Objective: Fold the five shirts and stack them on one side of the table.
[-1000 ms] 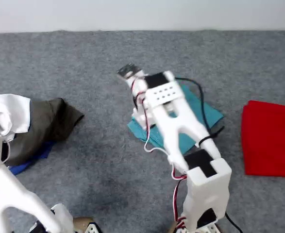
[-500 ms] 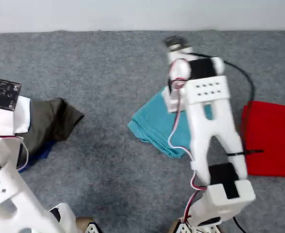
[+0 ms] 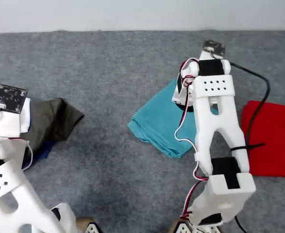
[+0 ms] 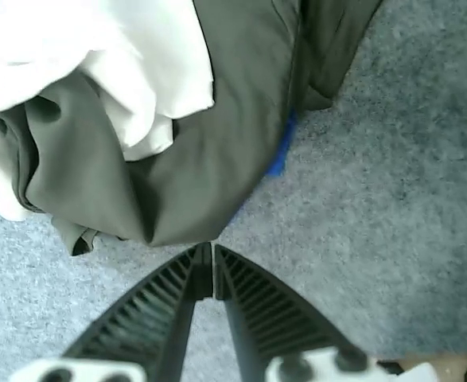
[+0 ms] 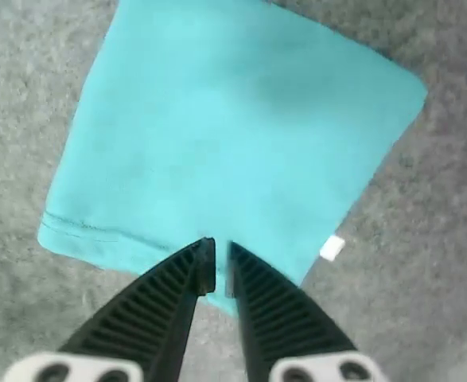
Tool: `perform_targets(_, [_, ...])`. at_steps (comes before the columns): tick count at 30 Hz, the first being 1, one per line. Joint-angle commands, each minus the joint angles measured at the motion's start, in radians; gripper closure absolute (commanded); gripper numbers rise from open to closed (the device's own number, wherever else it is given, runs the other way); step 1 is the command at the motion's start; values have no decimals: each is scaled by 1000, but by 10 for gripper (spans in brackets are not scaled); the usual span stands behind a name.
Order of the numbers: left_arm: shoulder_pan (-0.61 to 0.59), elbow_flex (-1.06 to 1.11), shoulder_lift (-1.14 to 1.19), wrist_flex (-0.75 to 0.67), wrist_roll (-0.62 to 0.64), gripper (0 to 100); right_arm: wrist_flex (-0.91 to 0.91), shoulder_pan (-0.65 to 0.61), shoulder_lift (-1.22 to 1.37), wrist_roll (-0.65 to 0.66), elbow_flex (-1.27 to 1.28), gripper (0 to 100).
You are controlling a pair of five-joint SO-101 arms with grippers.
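The table (image 3: 98, 68) surface was noted as mottled grey throughout. All shirts were plain, with no print: a teal shirt (image 3: 157, 124) bearing a small white tag (image 5: 332, 249), a red shirt (image 3: 271, 138), an olive-grey shirt (image 3: 50, 121), a white shirt (image 4: 98, 56), and a blue shirt (image 4: 279, 155) seen as a sliver. The left arm (image 3: 6, 189) and right arm (image 3: 212, 111) were white with black sections, the right one trailing red and white wires; the left gripper (image 4: 213, 267) and right gripper (image 5: 217, 267) were black.
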Motion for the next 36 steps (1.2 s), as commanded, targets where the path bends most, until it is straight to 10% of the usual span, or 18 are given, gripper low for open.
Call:
perform_targets(1, [5, -8, -11, -21, 0, 982, 82, -7, -25, -74, -8, 836])
perform_targets(8, [6, -4, -11, -21, 0, 982, 30, -4, -53, -115, 32, 742])
perform_targets(20, [6, -4, -14, -14, 0, 982, -576, 27, 58, -150, 399, 739])
perform_targets(36, [6, -2, -15, -14, 0, 982, -499, 28, -35, -155, 396, 642])
